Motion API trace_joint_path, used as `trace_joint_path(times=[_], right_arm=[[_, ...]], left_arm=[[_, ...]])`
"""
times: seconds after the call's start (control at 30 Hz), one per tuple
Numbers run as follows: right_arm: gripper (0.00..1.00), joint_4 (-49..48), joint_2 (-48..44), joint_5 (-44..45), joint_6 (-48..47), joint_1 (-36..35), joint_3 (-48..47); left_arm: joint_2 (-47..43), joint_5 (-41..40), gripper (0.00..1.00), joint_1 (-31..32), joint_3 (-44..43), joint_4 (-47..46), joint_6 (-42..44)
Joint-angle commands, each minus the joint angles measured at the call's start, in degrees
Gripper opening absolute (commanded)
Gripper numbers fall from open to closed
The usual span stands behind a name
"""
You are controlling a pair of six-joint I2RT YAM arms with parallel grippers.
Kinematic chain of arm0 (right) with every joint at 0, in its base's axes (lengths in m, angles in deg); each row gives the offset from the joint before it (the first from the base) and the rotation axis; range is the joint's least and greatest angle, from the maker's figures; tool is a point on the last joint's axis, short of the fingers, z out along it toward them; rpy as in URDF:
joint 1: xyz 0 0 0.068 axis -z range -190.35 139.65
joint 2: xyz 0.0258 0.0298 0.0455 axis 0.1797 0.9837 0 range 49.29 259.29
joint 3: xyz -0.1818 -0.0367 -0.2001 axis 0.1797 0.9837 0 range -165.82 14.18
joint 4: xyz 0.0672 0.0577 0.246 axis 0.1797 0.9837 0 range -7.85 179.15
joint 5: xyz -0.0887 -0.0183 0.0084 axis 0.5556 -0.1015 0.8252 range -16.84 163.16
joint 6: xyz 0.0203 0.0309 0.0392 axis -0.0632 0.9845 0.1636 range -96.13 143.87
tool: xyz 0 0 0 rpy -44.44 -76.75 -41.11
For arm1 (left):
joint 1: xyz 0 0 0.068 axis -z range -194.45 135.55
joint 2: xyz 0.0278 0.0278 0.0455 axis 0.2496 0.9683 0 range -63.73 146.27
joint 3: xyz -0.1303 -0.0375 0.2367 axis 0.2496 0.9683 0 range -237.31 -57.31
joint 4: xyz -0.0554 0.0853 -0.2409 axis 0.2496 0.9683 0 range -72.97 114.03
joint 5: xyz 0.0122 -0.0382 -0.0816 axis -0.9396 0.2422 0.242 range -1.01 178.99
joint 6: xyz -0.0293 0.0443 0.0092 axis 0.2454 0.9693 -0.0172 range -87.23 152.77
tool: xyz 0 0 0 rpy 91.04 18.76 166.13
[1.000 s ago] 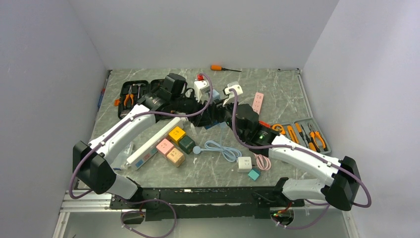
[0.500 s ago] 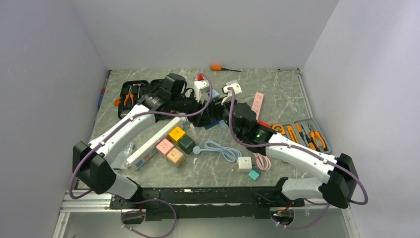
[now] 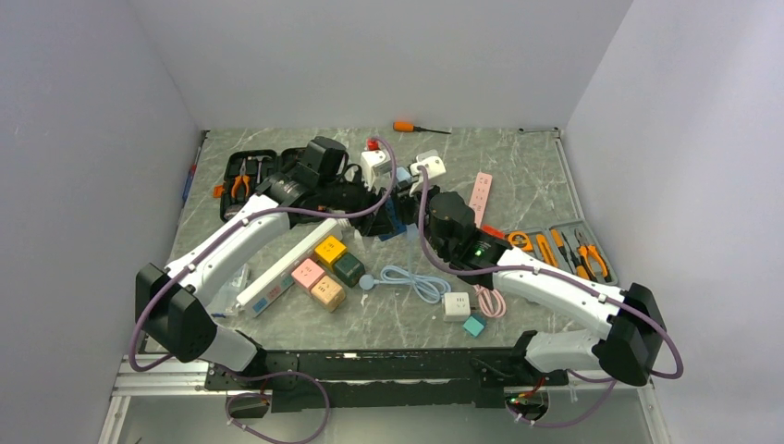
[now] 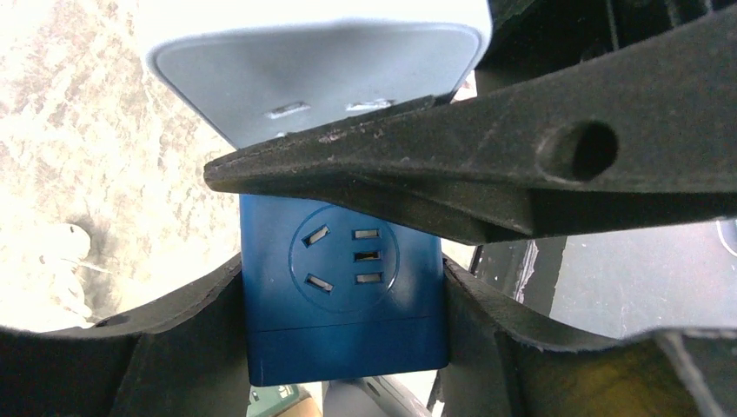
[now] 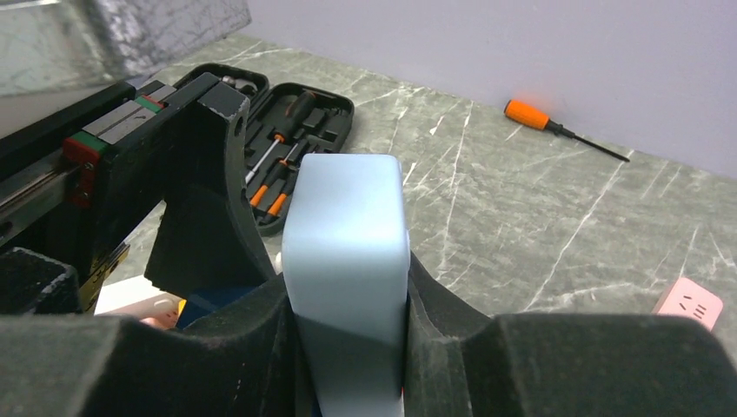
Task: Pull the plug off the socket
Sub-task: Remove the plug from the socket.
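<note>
My left gripper [image 4: 343,334] is shut on a dark blue socket cube [image 4: 343,287]; its top face shows an empty outlet. My right gripper [image 5: 348,347] is shut on a pale blue plug block [image 5: 348,234] and holds it upright. In the left wrist view the plug block [image 4: 313,74] sits just beyond the blue socket. One right finger [image 4: 487,165] crosses between them and hides where they meet. In the top view the two grippers, left [image 3: 388,211] and right [image 3: 414,199], meet at the table's middle back.
An open black tool case [image 3: 248,176] lies back left, and an orange screwdriver [image 3: 407,127] at the back. A pink strip [image 3: 482,190] and a grey tool tray [image 3: 564,250] are right. A white power strip [image 3: 282,268], coloured cubes [image 3: 328,268], a blue cable [image 3: 411,277] and a white cube [image 3: 456,305] lie nearer.
The right arm has shifted a little to the left, toward the left gripper. The left arm has stayed in place, and the left gripper has kept its hold, while the right gripper has closed further.
</note>
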Motion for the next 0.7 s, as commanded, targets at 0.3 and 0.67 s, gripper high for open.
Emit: trace_joint_path(times=[0.3, 0.67], right_arm=[[0.00, -0.80, -4.00, -9.95, -7.37, 11.53, 3.07], [0.00, 2.63, 2.70, -8.00, -11.02, 16.98, 0.60]], left_arm=[[-3.26, 4.35, 0.00, -0.05, -3.21, -2.61, 0.46], [-3.17, 4.25, 0.00, -0.51, -4.60, -1.20, 1.10]])
